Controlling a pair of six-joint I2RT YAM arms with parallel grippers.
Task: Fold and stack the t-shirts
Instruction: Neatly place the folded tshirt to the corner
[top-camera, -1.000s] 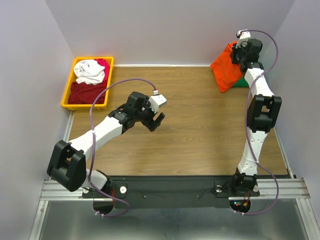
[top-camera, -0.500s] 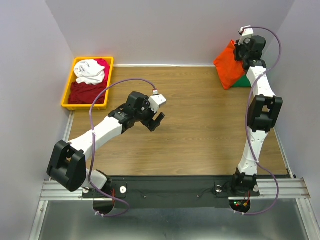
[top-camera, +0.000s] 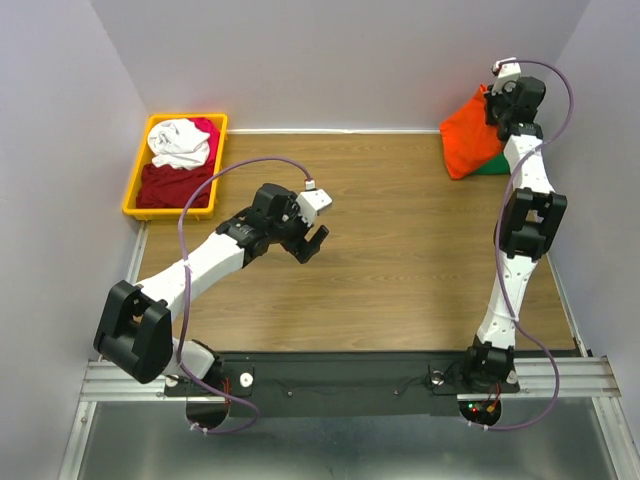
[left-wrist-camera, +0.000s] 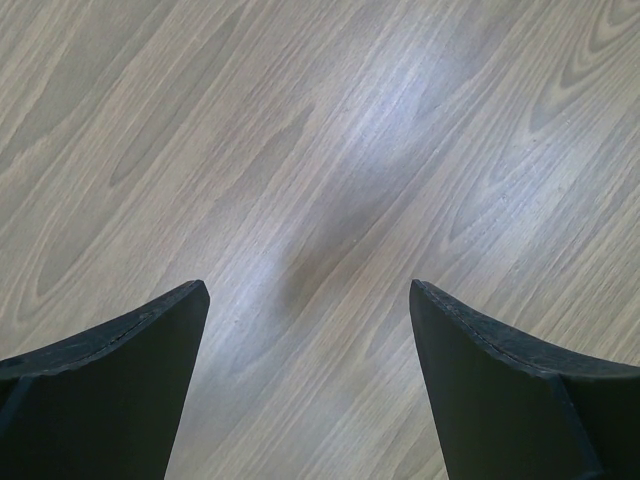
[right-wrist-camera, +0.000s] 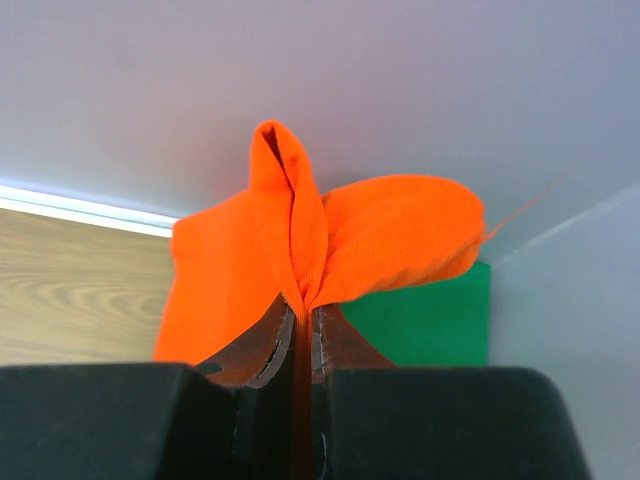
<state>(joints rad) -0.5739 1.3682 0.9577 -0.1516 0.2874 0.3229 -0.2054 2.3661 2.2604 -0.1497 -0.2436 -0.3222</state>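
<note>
My right gripper (top-camera: 497, 112) is shut on a fold of the bright orange t-shirt (top-camera: 469, 135) and holds it raised at the table's far right corner; in the right wrist view the cloth (right-wrist-camera: 300, 240) bulges out from between the closed jaws (right-wrist-camera: 305, 315). A dark green t-shirt (top-camera: 492, 165) lies flat under it, also seen in the right wrist view (right-wrist-camera: 430, 320). My left gripper (top-camera: 313, 243) is open and empty above the bare wood mid-left (left-wrist-camera: 310, 285). White (top-camera: 180, 142), dark red (top-camera: 172, 185) and magenta (top-camera: 207, 129) t-shirts lie in the bin.
A yellow plastic bin (top-camera: 137, 172) stands at the far left corner. Grey walls close in the table on the left, back and right. The right arm stretches along the right wall.
My right gripper has carried the orange t-shirt to the right and toward the back corner, over the green t-shirt. The left arm has not moved.
</note>
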